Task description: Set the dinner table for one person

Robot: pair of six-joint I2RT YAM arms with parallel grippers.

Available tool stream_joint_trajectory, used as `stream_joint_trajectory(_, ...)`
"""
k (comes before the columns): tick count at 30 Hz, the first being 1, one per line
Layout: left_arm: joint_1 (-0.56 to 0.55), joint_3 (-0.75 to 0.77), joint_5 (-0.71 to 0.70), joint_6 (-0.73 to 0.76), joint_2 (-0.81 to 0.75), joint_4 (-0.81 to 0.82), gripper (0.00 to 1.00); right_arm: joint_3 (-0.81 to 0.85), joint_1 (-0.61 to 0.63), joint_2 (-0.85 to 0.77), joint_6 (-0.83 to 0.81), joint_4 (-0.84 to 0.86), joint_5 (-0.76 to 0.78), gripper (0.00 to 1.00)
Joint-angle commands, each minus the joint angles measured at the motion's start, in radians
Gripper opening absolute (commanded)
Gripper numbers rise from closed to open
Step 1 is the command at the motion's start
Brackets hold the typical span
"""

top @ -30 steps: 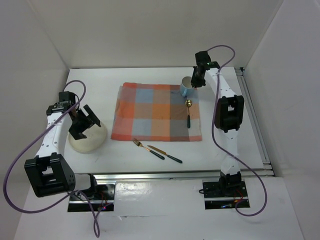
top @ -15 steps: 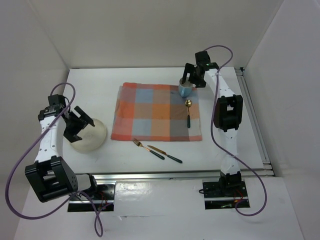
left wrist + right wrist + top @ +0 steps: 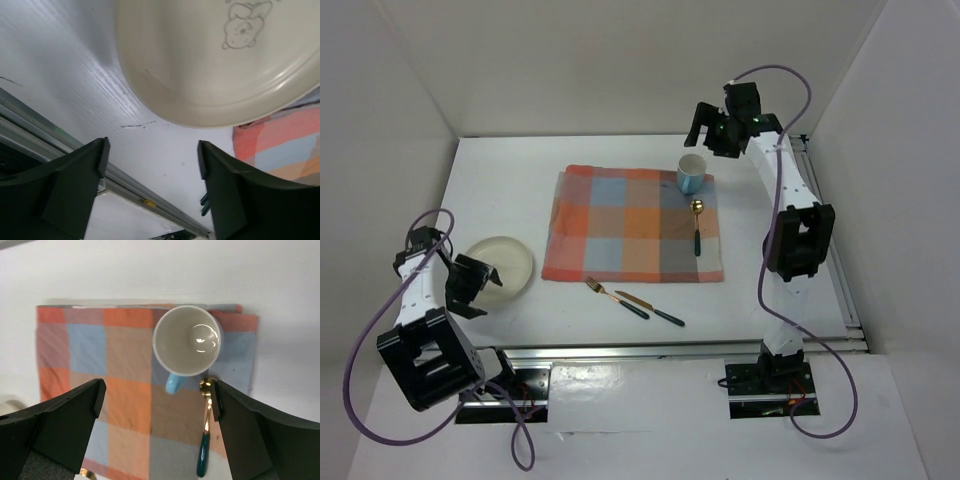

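The dinner table (image 3: 500,180) is a plain white top. On it lies an orange-and-grey checked mat (image 3: 630,225). A blue cup (image 3: 692,173) stands upright on the mat's far right corner, and a gold spoon with a dark green handle (image 3: 698,225) lies just in front of it. My right gripper (image 3: 708,130) hangs open above the cup (image 3: 187,340), holding nothing. A cream plate (image 3: 500,268) lies flat on the table left of the mat. My left gripper (image 3: 478,287) stands open at the plate's near edge (image 3: 210,60), apart from it.
A fork (image 3: 610,295) and a knife (image 3: 655,310) with dark handles lie on the table in front of the mat. A metal rail (image 3: 680,348) runs along the near edge. White walls close the back and both sides.
My right gripper opened, let go of the cup and rose away from it. My left gripper drew back from over the plate toward the near left edge.
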Motion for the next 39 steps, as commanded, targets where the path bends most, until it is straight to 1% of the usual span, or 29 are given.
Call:
stream_joint_trajectory(1, 0.028, -0.031, 0.025, -0.056, 0.019, 0.056, 0.85, -0.073, -0.014, -0.136, -0.002, 0.055, -0.04, 0.99)
stream_joint_trajectory(2, 0.028, -0.031, -0.004, -0.074, 0.051, 0.092, 0.82, -0.085, -0.026, -0.164, -0.002, 0.055, -0.052, 0.99)
stream_joint_trajectory(3, 0.044, -0.04, 0.008, -0.074, 0.072, 0.093, 0.81, -0.095, -0.026, -0.177, -0.002, 0.055, -0.084, 0.99)
stream_joint_trajectory(5, 0.044, -0.04, 0.02, -0.074, 0.111, 0.131, 0.81, -0.11, -0.049, -0.214, -0.002, 0.055, -0.123, 0.99)
stream_joint_trajectory(8, 0.054, -0.04, 0.008, -0.096, 0.146, 0.166, 0.81, -0.156, -0.069, -0.275, -0.011, 0.055, -0.134, 0.99)
stream_joint_trajectory(11, 0.054, -0.049, -0.039, -0.116, 0.186, 0.202, 0.81, -0.203, -0.09, -0.322, -0.011, 0.065, -0.143, 0.99)
stream_joint_trajectory(12, 0.054, -0.059, -0.078, -0.131, 0.186, 0.202, 0.76, -0.213, -0.09, -0.346, -0.011, 0.074, -0.143, 0.99)
stream_joint_trajectory(14, 0.054, -0.069, -0.089, -0.131, 0.195, 0.226, 0.66, -0.233, -0.099, -0.366, -0.011, 0.075, -0.143, 0.99)
stream_joint_trajectory(15, 0.054, -0.069, -0.089, -0.131, 0.195, 0.226, 0.58, -0.233, -0.099, -0.375, -0.022, 0.075, -0.143, 0.99)
stream_joint_trajectory(16, 0.054, -0.069, -0.089, -0.131, 0.178, 0.226, 0.41, -0.233, -0.099, -0.386, -0.022, 0.055, -0.128, 0.99)
stream_joint_trajectory(18, 0.063, -0.048, -0.089, -0.131, 0.145, 0.226, 0.26, -0.233, -0.112, -0.395, -0.031, 0.042, -0.128, 0.99)
stream_joint_trajectory(19, 0.063, -0.028, -0.078, -0.131, 0.134, 0.217, 0.2, -0.245, -0.122, -0.408, -0.031, 0.042, -0.128, 0.99)
stream_joint_trajectory(20, 0.063, -0.005, -0.078, -0.131, 0.123, 0.205, 0.08, -0.245, -0.122, -0.417, -0.031, 0.042, -0.118, 0.99)
stream_joint_trajectory(21, 0.063, 0.045, -0.064, -0.119, 0.111, 0.193, 0.01, -0.259, -0.122, -0.417, -0.031, 0.042, -0.118, 0.99)
stream_joint_trajectory(26, 0.063, 0.203, 0.003, -0.11, -0.024, 0.153, 0.0, -0.334, -0.122, -0.486, -0.041, 0.033, -0.118, 0.99)
stream_joint_trajectory(30, -0.008, 0.314, 0.048, -0.1, -0.027, 0.137, 0.0, -0.381, -0.122, -0.512, -0.041, 0.033, -0.118, 0.99)
stream_joint_trajectory(32, -0.089, 0.346, 0.074, -0.1, -0.015, 0.198, 0.0, -0.421, -0.122, -0.538, -0.041, 0.033, -0.127, 0.99)
stream_joint_trajectory(33, -0.171, 0.358, 0.074, -0.1, -0.006, 0.214, 0.0, -0.432, -0.122, -0.55, -0.041, 0.033, -0.128, 0.99)
stream_joint_trajectory(34, -0.22, 0.375, 0.062, -0.1, 0.008, 0.226, 0.0, -0.444, -0.122, -0.55, -0.041, 0.033, -0.138, 0.99)
stream_joint_trajectory(35, -0.27, 0.395, 0.062, -0.1, 0.058, 0.241, 0.0, -0.458, -0.122, -0.566, -0.051, 0.033, -0.138, 0.99)
stream_joint_trajectory(36, -0.367, 0.456, 0.04, -0.088, 0.096, 0.231, 0.0, -0.492, -0.109, -0.566, -0.051, 0.033, -0.129, 0.99)
stream_joint_trajectory(38, -0.457, 0.527, 0.031, -0.067, 0.185, 0.207, 0.0, -0.532, -0.099, -0.601, -0.06, 0.022, -0.097, 0.99)
stream_joint_trajectory(39, -0.498, 0.587, 0.031, -0.055, 0.233, 0.196, 0.0, -0.57, -0.089, -0.61, -0.06, 0.01, -0.097, 0.99)
